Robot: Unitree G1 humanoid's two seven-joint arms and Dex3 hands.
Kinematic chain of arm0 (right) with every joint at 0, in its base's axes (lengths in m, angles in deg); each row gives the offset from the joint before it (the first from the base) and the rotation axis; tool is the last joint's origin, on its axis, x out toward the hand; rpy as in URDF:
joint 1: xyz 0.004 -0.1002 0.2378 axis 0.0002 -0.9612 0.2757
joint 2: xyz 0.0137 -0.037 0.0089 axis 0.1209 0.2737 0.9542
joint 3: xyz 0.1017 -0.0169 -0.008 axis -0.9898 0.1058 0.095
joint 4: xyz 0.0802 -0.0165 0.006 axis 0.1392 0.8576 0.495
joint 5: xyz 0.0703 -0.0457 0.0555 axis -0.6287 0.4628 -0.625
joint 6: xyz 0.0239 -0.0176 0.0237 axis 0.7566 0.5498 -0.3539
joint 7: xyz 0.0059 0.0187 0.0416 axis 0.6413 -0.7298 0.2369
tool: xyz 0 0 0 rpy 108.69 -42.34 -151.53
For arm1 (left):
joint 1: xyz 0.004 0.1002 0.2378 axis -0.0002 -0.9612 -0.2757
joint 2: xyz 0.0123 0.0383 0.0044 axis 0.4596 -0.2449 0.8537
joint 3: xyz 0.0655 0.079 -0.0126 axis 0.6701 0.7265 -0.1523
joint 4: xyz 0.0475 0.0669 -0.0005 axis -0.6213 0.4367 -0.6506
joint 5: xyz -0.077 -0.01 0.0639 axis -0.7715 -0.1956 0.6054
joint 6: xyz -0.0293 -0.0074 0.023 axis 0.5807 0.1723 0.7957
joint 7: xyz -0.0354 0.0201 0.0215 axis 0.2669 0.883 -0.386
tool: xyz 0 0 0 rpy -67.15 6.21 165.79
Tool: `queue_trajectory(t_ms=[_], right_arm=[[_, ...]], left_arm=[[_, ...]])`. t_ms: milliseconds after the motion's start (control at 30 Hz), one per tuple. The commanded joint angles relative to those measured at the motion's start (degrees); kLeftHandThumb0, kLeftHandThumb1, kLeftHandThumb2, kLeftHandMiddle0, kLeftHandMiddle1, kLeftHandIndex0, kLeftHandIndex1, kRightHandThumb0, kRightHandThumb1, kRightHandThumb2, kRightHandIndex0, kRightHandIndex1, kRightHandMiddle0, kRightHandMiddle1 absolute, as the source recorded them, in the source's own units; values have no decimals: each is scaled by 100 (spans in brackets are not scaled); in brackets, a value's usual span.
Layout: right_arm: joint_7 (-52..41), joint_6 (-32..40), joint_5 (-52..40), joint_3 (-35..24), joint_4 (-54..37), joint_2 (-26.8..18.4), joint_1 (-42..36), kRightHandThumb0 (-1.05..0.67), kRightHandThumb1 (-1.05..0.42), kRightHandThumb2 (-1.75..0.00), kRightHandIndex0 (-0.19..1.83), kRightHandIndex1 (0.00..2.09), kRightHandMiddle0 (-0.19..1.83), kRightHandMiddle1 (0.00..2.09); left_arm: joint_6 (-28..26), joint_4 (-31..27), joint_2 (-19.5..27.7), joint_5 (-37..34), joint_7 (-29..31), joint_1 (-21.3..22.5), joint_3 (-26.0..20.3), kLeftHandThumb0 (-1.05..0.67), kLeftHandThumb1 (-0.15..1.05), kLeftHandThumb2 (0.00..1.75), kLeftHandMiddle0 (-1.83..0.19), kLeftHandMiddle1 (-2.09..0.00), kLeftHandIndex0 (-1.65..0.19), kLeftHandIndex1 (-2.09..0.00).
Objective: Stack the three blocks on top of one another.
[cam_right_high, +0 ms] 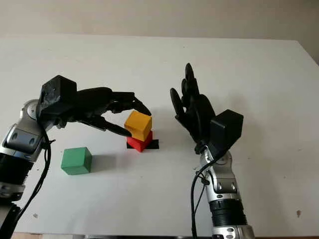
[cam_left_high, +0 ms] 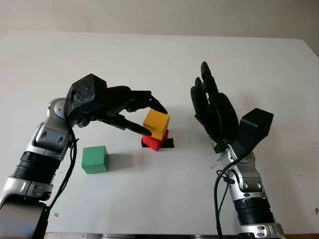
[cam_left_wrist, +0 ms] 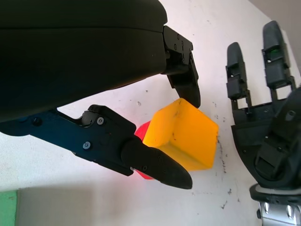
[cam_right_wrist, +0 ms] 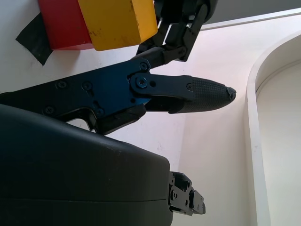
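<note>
A yellow block (cam_left_high: 157, 123) sits on a red block (cam_left_high: 154, 142), slightly turned against it, in the middle of the white table (cam_left_high: 164, 59). My left hand (cam_left_high: 152, 119) reaches in from the left and is shut on the yellow block, thumb (cam_left_wrist: 155, 167) at its near side and a finger (cam_left_wrist: 186, 82) at its far top edge. The green block (cam_left_high: 94, 159) lies alone on the table to the left of the stack, below my left forearm. My right hand (cam_left_high: 213, 107) stands open and upright just right of the stack, holding nothing.
A black tape mark (cam_left_high: 169, 143) lies under the red block. The table's right edge (cam_left_high: 313, 74) runs well away from my right arm. White table surface stretches behind the stack and in front of it.
</note>
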Motion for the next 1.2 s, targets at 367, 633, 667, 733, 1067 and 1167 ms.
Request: queue_trajectory(t_ms=[367, 633, 667, 733, 1067, 1167], right_arm=[[-46, -130, 0, -32, 153, -47, 181, -71, -105, -47, -19, 0, -19, 2], [14, -118, 31, -41, 193, -61, 239, -73, -105, -47, -19, 0, -19, 3], [17, -107, 27, -48, 202, -69, 246, -72, -105, -47, -19, 0, -19, 3], [24, -116, 22, -66, 221, -84, 257, -72, -105, -48, -19, 0, -19, 4], [-104, -76, -121, -132, 238, -114, 290, -69, -105, -50, -19, 0, -19, 2], [-73, -97, -89, -126, 233, -110, 284, -68, -105, -49, -19, 0, -19, 3]], left_arm=[[-756, -1867, 880, -758, -558, -1091, -1568, -64, 92, 6, 5, -4, -2, -12], [-1079, -3602, 1629, -169, -1136, -2620, -2601, -82, 101, 7, 8, -3, -5, -11], [-1142, -3884, 1662, -18, -1212, -2886, -2728, -82, 100, 6, 8, -4, -7, -12], [-1306, -4442, 1665, 248, -1341, -3395, -2977, -77, 95, 4, 9, -4, -15, -15], [-1704, -6229, 1453, 1400, -1385, -5257, -3540, -66, 88, 5, 11, -5, -20, -11], [-1723, -6446, 1445, 1637, -1374, -5480, -3494, -65, 87, 4, 12, -5, -20, -9]])
